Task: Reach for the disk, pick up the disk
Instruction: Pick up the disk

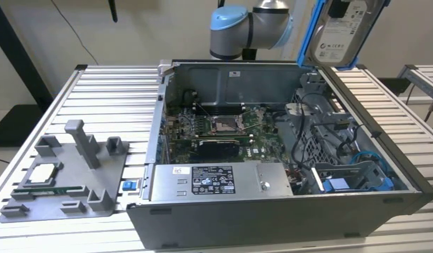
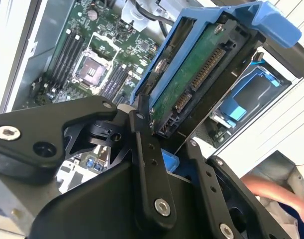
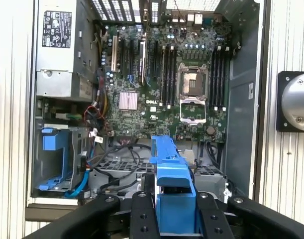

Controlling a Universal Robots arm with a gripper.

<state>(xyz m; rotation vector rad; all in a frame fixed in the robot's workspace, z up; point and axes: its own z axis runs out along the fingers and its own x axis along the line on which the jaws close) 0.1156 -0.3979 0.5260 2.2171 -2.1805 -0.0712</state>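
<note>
Holding disk point(image 1: 341, 32) in tool point(image 2: 164, 144), clear above open computer case point(image 1: 202, 221) | white printed label faces exterior view

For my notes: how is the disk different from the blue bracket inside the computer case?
The disk hangs in the air above the case, clamped by the gripper; the blue bracket sits low inside the case. The disk's frame carries a metal drive with a white label; the bracket looks empty. Both are bright blue plastic.
</note>
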